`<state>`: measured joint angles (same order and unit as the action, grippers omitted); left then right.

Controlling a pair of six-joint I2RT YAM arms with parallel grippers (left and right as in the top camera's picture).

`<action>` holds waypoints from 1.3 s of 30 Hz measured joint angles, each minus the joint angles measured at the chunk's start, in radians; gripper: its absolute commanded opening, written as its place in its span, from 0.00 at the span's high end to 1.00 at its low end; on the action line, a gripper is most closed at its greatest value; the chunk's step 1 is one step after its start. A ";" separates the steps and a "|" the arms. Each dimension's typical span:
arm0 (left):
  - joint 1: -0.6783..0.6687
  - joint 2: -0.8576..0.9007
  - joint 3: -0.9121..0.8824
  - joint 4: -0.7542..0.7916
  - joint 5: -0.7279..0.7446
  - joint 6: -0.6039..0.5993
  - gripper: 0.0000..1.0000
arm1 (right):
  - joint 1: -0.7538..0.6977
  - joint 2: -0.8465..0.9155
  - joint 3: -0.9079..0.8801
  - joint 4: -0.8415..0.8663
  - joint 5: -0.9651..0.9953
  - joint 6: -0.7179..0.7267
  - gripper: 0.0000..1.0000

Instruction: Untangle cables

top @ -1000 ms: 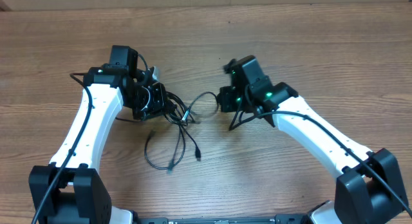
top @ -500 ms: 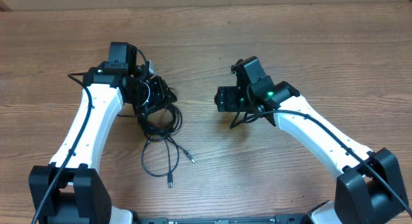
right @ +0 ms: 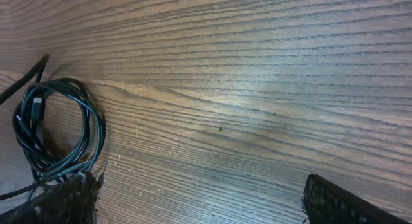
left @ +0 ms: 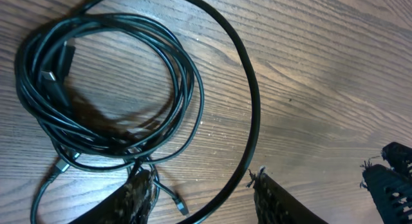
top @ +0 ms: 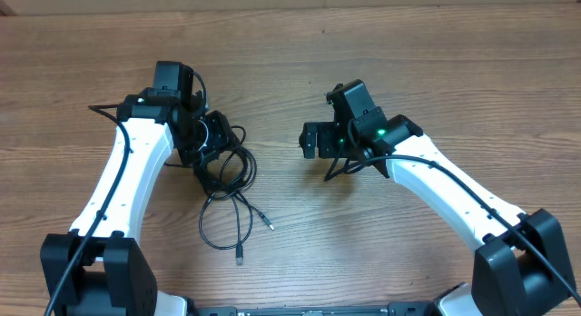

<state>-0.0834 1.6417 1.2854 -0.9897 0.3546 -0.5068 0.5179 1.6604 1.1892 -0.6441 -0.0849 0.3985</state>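
The left pincer (left: pixel 203 182) is held part open and nothing is clamped, though one dark loop is straddled by its fingers. The cables (left: pixel 96 145) are coiled on the desk (right: pixel 257 89) just ahead of it. A single outer strand is best pinched alone. The right pincer (right: pixel 199 195) is spread wide and empty, well apart from the coil, and is best brought across for a free plug end.

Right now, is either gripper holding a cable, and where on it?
Nothing held. The left gripper and right gripper both stand open; the cables lie loose on the table.
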 measured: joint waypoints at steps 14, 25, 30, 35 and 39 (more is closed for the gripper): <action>0.004 0.000 0.000 0.018 -0.168 0.011 0.32 | 0.000 0.000 0.000 0.001 0.000 0.000 0.00; 0.051 0.000 0.000 -0.018 -0.265 -0.178 0.41 | 0.000 0.000 0.000 0.023 0.000 0.000 0.00; 0.051 0.003 0.000 -0.066 -0.265 -0.312 0.50 | 0.000 0.000 0.000 0.021 0.000 0.000 0.00; 0.051 0.061 -0.007 -0.084 -0.257 -0.400 0.62 | 0.000 0.000 0.000 0.012 0.000 0.000 0.00; 0.051 0.128 -0.018 -0.071 -0.254 -0.427 0.75 | 0.000 0.000 0.000 0.005 0.000 0.000 0.00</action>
<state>-0.0326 1.7695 1.2678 -1.0611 0.1001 -0.9337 0.5179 1.6604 1.1892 -0.6392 -0.0849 0.3981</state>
